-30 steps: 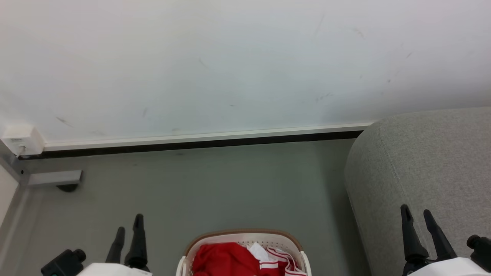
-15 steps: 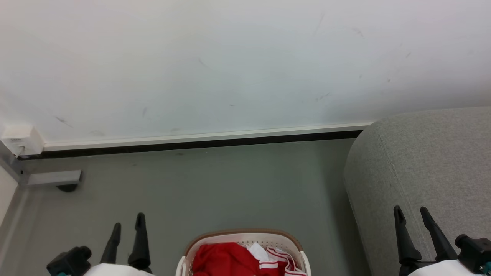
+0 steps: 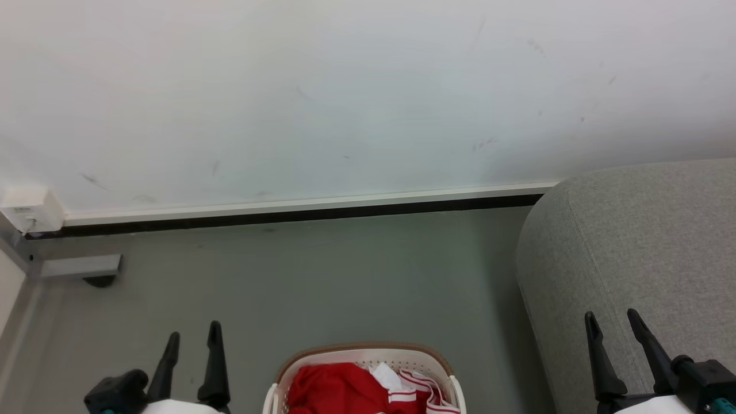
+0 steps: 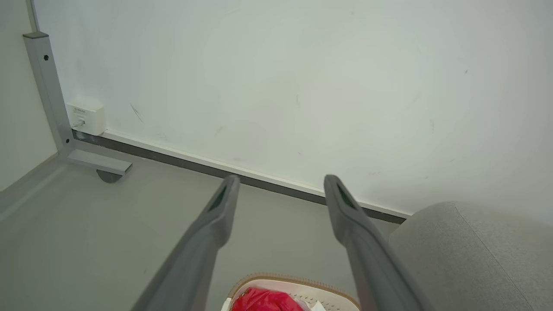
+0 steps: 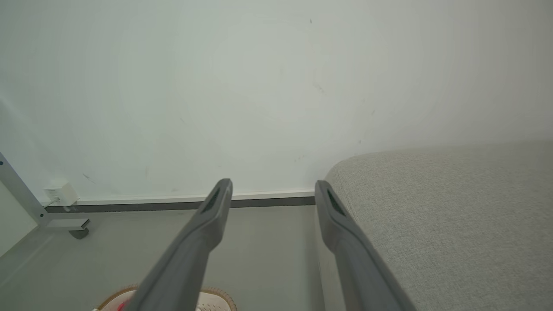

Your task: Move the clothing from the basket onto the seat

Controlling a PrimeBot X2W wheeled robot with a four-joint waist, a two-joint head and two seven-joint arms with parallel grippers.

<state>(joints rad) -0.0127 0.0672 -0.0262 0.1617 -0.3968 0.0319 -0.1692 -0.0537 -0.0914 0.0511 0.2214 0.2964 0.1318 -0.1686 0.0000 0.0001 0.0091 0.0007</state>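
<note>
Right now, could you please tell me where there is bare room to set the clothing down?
The seat is bare across its visible grey top, bordered by the wall behind and its rounded edge. The floor between the skirting strip and the basket is also free. The basket itself is crowded with the clothing.

A scuffed white wall [image 3: 345,86] is rising at the far side over a pale skirting strip [image 3: 299,204], while far left a white box [image 3: 29,208] is sitting beside a grey metal frame [image 3: 80,266] on the floor [image 3: 322,276].
</note>
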